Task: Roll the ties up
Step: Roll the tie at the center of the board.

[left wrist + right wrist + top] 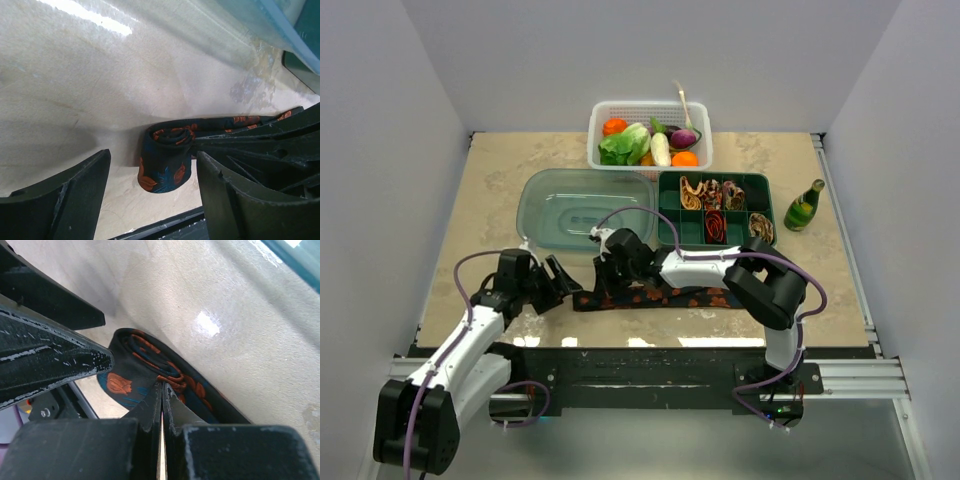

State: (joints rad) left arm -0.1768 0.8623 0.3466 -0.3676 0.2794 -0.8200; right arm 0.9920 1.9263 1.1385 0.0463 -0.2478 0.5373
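A black tie (pixel 660 298) with orange-red motifs lies stretched along the table's near edge. Its left end is wound into a small roll (pixel 165 160). My left gripper (pixel 563 278) is open around that roll (pixel 152 156), with a gap on each side, and its fingers (pixel 75 200) do not touch the fabric. My right gripper (pixel 605 276) reaches in from the right, shut. In the right wrist view its closed tips (pixel 162 386) rest against the roll's spiral (pixel 137 360). Several rolled ties (pixel 720 195) sit in a green tray.
The green compartment tray (pixel 665 228) stands behind the tie, with a clear plastic tub (pixel 582 210) to its left. A white basket (pixel 596 125) of vegetables is at the back and a green bottle (pixel 805 205) at the right. The table's front edge (pixel 650 330) is just below the tie.
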